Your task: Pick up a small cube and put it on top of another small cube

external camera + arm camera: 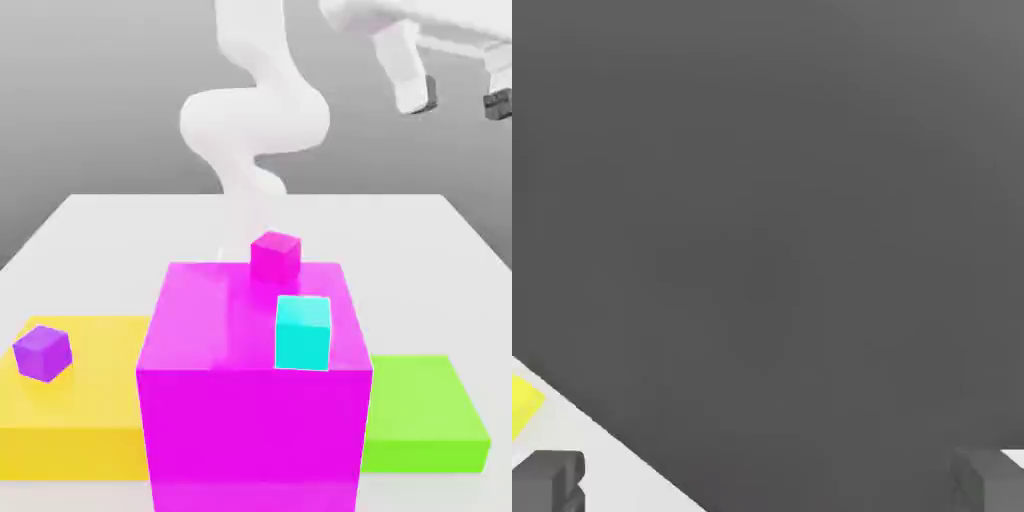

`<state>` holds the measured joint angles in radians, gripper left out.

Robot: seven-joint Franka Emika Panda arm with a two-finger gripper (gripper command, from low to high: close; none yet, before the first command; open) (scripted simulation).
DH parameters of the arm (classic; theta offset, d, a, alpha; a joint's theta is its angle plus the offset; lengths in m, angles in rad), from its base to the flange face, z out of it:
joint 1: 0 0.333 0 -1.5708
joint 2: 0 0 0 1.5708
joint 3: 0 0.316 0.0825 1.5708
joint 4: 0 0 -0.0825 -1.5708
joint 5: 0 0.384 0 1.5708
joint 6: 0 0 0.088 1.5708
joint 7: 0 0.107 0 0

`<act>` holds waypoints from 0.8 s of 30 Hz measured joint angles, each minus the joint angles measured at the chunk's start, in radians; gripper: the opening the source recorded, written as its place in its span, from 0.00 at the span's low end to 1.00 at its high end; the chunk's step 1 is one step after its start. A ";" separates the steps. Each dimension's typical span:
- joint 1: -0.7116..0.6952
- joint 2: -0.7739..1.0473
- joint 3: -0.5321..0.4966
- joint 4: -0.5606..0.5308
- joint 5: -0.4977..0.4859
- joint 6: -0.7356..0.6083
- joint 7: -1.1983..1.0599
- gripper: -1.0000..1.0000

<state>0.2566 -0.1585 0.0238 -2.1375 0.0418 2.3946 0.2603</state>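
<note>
Hovering wide-open tool (462, 100), small yellow patch (522, 405) beside one fingertip.

White table (100, 215) carries 1 large magenta block (250, 400), flanked by a flat yellow slab (80, 410) and a flat green slab (425, 415). A purple cube (42, 352) rests on the yellow slab.

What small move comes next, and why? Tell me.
Probably lower the end effector toward the table: it hangs high above it, open and empty. The hand view catches a yellow patch, perhaps the corner of a slab.
</note>
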 joint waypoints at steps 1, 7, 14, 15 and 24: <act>0.010 0.036 0.007 0.009 0.000 0.006 -0.029 0.50; 0.079 0.254 0.049 0.064 -0.020 0.039 -0.188 0.50; 0.132 0.509 0.101 0.128 -0.093 0.076 -0.342 0.50; 0.142 0.546 0.108 0.138 -0.107 0.081 -0.363 0.50; 0.203 0.828 0.106 0.208 -0.196 0.196 -0.427 0.00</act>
<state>0.4598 0.6694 0.1302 -1.9298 -0.1543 2.5906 -0.1667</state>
